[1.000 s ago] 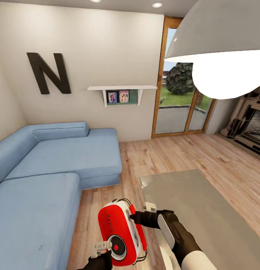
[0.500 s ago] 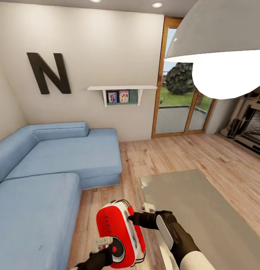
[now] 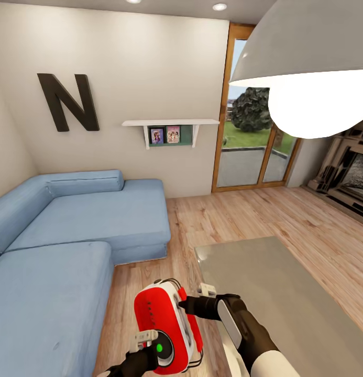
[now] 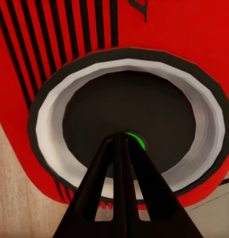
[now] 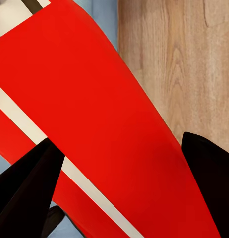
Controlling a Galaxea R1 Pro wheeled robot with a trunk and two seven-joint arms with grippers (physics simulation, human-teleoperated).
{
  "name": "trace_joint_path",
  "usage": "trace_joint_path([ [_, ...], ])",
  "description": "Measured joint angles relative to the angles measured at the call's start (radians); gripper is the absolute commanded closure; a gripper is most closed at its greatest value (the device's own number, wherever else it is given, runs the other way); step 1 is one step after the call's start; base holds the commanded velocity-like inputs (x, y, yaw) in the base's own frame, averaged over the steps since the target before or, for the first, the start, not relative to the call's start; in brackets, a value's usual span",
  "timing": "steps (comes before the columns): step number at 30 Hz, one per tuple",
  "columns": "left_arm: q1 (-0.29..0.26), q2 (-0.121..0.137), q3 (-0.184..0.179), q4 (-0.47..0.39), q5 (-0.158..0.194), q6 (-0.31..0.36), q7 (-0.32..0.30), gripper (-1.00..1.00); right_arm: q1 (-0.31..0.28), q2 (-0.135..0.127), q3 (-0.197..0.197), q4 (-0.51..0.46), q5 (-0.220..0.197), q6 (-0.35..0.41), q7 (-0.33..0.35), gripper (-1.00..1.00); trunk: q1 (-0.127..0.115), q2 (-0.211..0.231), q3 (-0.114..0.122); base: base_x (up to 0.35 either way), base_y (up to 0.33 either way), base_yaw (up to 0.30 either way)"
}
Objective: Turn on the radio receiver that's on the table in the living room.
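Observation:
The red radio receiver (image 3: 157, 319) with white trim hangs in the air left of the grey-beige table (image 3: 286, 293), over the wood floor. My right gripper (image 3: 185, 303) is shut on its side, and both black fingers (image 5: 25, 193) flank the red body (image 5: 94, 124) in the right wrist view. My left gripper (image 3: 154, 350) is shut, its joined fingertips (image 4: 120, 141) pressed against the middle of the round grey dial (image 4: 50, 114). The dial's centre (image 4: 138, 141) glows green.
A blue sectional sofa (image 3: 71, 230) runs along the left. A big black "N" (image 3: 68, 102) and a small shelf (image 3: 171, 125) hang on the beige wall. Glass doors (image 3: 249, 146) and a brick fireplace (image 3: 349, 173) stand at the right. A white lamp shade (image 3: 312, 68) hangs close overhead.
The dial's centre has turned from red to green. The radio and both grippers shifted slightly left at first and have held still since.

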Motion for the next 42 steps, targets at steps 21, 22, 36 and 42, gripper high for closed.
trace_joint_path([
  [21,0.000,0.000,0.000,-0.001,0.000,0.001,-0.001,1.00,-0.007,0.004,-0.007,-0.009,0.002,-0.019,-0.211,1.00,0.000,0.000,0.000,0.000,0.000,0.000],
  [22,0.000,0.000,0.000,-0.001,0.000,0.001,-0.001,1.00,-0.007,0.003,-0.007,-0.010,0.002,-0.025,-0.212,1.00,0.000,0.000,0.000,0.000,0.000,0.000],
  [36,0.000,0.000,0.000,-0.015,0.001,0.006,0.002,1.00,-0.007,-0.003,0.001,-0.009,0.111,-0.226,-0.544,1.00,0.000,0.000,0.000,0.000,0.000,0.000],
  [42,0.001,0.000,0.006,-0.115,0.000,0.030,0.270,1.00,-0.006,-0.031,-0.002,-0.009,0.259,-0.239,-0.634,1.00,0.000,0.000,0.000,0.000,0.000,0.000],
])
